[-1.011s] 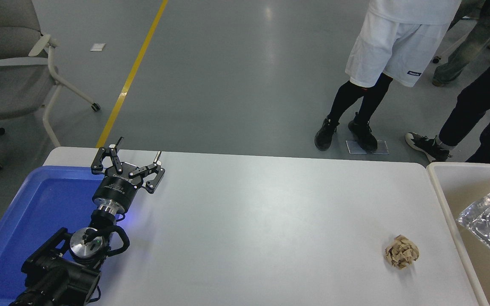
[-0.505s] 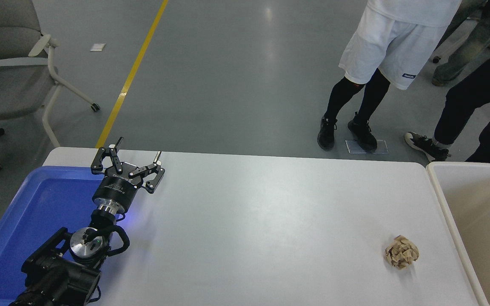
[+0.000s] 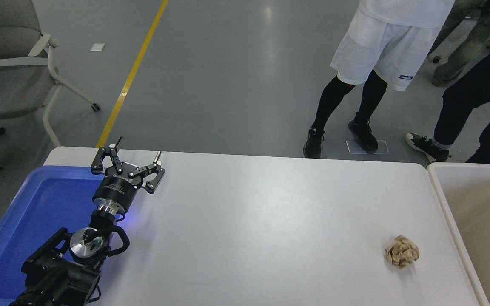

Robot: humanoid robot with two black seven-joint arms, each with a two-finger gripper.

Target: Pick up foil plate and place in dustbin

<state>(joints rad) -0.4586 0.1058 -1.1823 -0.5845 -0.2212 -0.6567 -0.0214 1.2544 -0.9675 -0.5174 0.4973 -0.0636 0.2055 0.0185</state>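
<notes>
The cream dustbin [image 3: 442,193] stands against the table's right end, and only its pale rim and part of its inner wall show. The foil plate is out of view. My left gripper [image 3: 136,148] is parked at the lower left over the far corner of the blue tray, fingers spread open with nothing between them. My right arm is not in the picture.
A bright blue plastic tray [image 3: 36,212] lies under my left arm at the table's left end. A small crumpled brown paper ball [image 3: 401,251] sits near the table's right front. Three people stand beyond the far edge at the upper right. A grey chair [image 3: 11,72] stands at the upper left.
One second ago the foil plate showed inside the dustbin at the right edge; it has been out of sight since half a second ago. The person in white shorts has stepped left. My left arm has not moved.
</notes>
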